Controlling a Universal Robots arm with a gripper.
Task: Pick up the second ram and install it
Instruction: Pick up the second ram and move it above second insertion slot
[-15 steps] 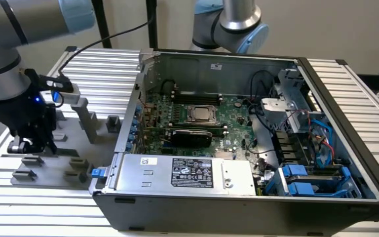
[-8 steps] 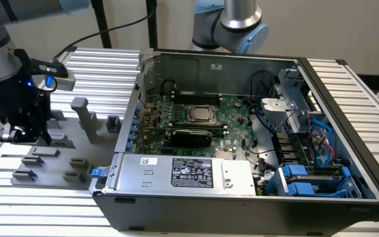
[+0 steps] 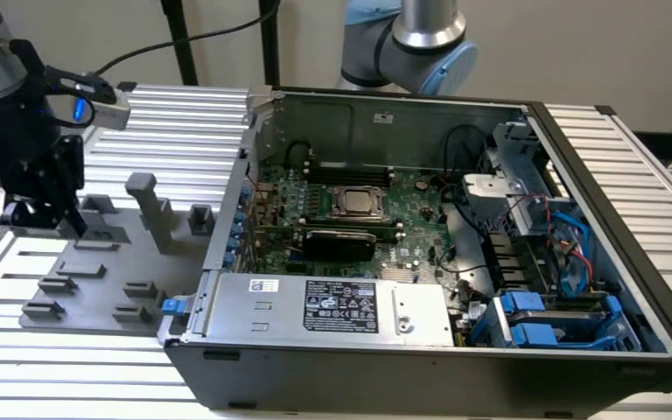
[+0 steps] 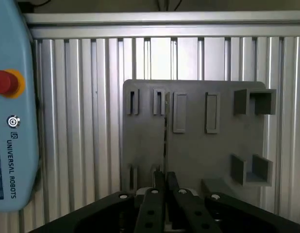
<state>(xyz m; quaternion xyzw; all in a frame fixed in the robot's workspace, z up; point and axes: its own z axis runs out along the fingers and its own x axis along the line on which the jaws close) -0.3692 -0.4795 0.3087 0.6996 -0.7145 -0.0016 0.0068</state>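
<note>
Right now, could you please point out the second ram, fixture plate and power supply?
second ram [image 4: 165, 141]: wrist view, thin edge seen end-on.
fixture plate [image 4: 198, 150]: wrist view, bare face.
power supply [image 3: 342, 306]: exterior view, label.

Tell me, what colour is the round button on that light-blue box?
The button is red, ringed in yellow; the wrist view shows it best.

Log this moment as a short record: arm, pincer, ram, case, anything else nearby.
arm: over the grey fixture plate, at the exterior view's left of the open computer case
pincer: low over the plate, in line with a thin strip standing on edge
second ram: seemingly that edge-on strip, held in the plate's slots; not yet installed
motherboard: exposed inside the case, processor socket near its middle
nearby: teach pendant with red button beside the plate; another arm behind the case
</note>
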